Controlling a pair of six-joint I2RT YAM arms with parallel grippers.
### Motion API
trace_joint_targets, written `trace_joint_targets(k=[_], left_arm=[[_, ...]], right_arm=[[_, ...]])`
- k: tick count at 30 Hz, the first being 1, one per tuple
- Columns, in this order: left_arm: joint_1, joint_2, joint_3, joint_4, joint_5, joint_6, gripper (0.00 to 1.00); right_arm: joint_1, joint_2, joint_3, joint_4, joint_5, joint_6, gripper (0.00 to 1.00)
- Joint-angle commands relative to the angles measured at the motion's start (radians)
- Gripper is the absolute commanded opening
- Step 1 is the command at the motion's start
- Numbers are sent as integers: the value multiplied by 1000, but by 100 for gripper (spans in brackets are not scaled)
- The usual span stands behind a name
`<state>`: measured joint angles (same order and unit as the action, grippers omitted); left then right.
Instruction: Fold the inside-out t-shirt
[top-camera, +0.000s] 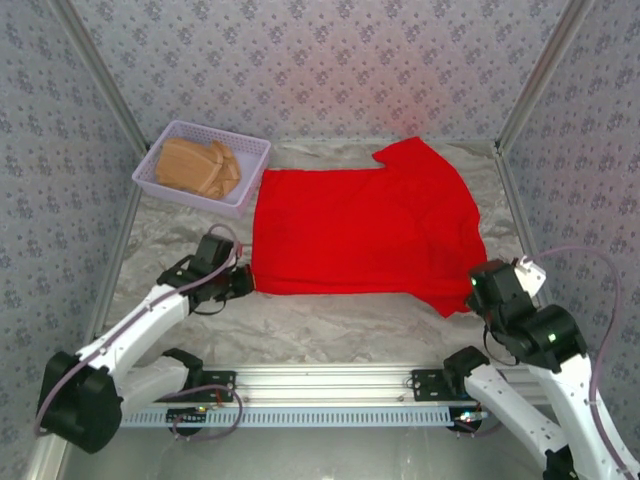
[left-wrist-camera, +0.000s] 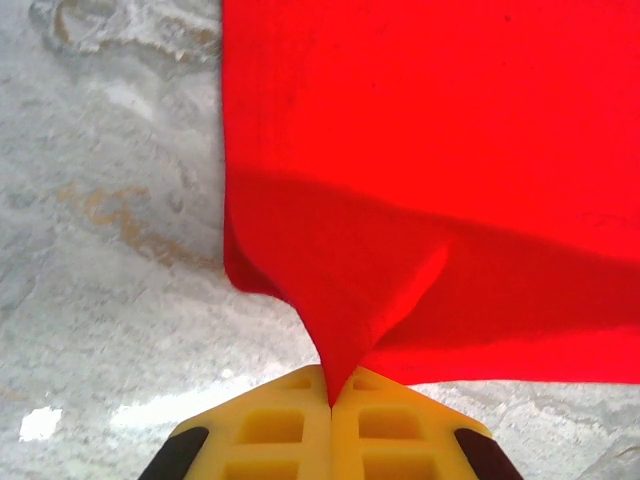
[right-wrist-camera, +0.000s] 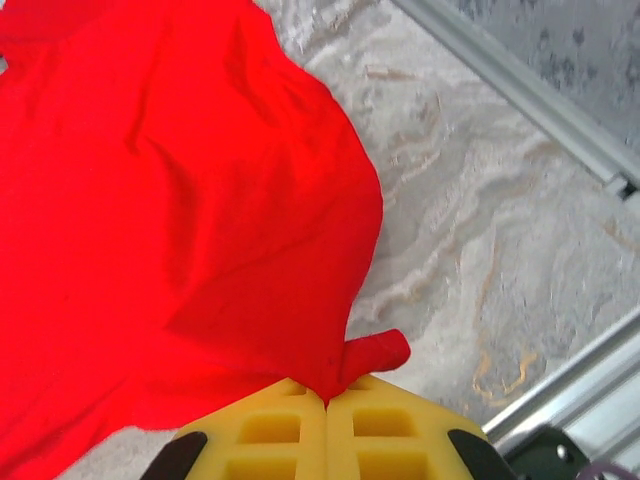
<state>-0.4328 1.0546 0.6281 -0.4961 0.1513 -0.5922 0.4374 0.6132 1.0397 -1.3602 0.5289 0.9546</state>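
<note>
**Pinching both near corners, set for the fold**

T-shirt (top-camera: 365, 225) lies flat on the table (top-camera: 330, 322), hem toward my left. L gripper (left-wrist-camera: 330, 388) is clamped tight on the near hem corner, R gripper (right-wrist-camera: 326, 395) likewise on the near sleeve edge. Reason, I reckon: lift both ends together & carry the near edge over.

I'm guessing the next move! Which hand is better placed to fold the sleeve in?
Probably right hand: it pinches the shirt at its near sleeve; left hand pinches the hem corner.
</note>
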Motion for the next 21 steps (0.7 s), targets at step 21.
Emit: trace_joint_targets(k=[21], left_arm=[[133, 574, 425, 159, 39, 142, 0]], right_arm=[[-433, 847, 213, 732, -436, -423, 0]])
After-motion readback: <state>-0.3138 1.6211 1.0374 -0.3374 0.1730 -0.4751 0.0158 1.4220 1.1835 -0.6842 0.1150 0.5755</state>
